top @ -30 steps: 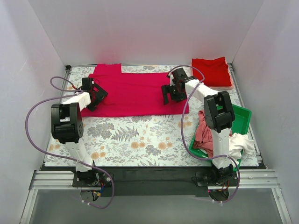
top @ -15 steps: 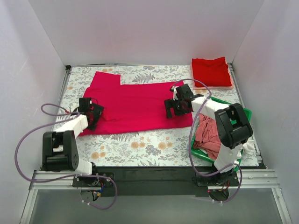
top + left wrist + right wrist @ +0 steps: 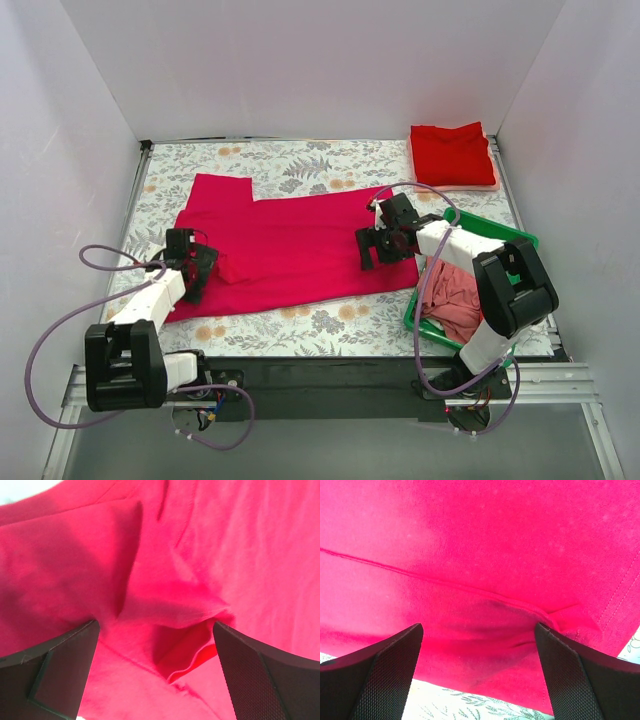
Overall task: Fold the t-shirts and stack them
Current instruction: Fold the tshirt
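Two grippers sit on the crimson shirt (image 3: pixel 290 240), fingers spread, clamping nothing: your right gripper (image 3: pixel 378 252) at the end beside the green tray (image 3: pixel 500 230), your left gripper (image 3: pixel 198 268) at the end farthest from it. The shirt's length runs straight away from the tray.

A floral-print tablecloth (image 3: pixel 300 165) is covering the table, its leaves and orange blossoms showing along the far and near edges. A green plastic tray (image 3: pixel 520 240) is sitting on it at the near right. White walls (image 3: pixel 300 60) are enclosing three sides. A metal rail (image 3: pixel 330 385) is running along the near edge.
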Controlling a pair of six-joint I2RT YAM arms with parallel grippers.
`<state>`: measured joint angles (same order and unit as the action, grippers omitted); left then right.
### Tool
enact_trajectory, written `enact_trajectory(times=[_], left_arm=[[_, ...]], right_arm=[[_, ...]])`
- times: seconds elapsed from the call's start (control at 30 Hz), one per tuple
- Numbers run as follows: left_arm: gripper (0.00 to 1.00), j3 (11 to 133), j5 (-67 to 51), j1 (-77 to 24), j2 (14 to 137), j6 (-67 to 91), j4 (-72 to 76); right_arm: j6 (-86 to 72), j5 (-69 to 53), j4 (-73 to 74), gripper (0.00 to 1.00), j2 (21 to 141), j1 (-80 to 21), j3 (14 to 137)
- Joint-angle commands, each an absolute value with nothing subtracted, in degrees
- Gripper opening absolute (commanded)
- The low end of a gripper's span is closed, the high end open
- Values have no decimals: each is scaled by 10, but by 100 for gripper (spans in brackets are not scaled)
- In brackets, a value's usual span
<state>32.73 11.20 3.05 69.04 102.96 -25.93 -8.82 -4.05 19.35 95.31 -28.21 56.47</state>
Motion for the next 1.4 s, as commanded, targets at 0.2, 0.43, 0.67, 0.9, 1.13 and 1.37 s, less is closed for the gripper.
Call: enact_trajectory(times=[0.2, 0.43, 0.67, 0.9, 1.13, 1.37], left_arm=[[98, 437, 127, 33, 788, 1035, -214], [98, 539, 192, 48, 889, 1020, -197], [98, 720, 201, 84, 1026, 988, -238], [98, 699, 119, 83, 971, 967, -230], [98, 574, 35, 72, 840, 933, -192], [98, 642, 70, 71, 859, 890, -205]], right_arm=[[-88, -27, 213, 98, 935, -280, 570], [-86, -10, 223, 98, 937, -280, 579], [-86, 13, 233, 98, 922, -279, 584], [-85, 27, 243, 98, 882, -279, 609], [-103, 60, 240, 98, 827, -280, 622], [-157, 167, 237, 98, 815, -270, 635]])
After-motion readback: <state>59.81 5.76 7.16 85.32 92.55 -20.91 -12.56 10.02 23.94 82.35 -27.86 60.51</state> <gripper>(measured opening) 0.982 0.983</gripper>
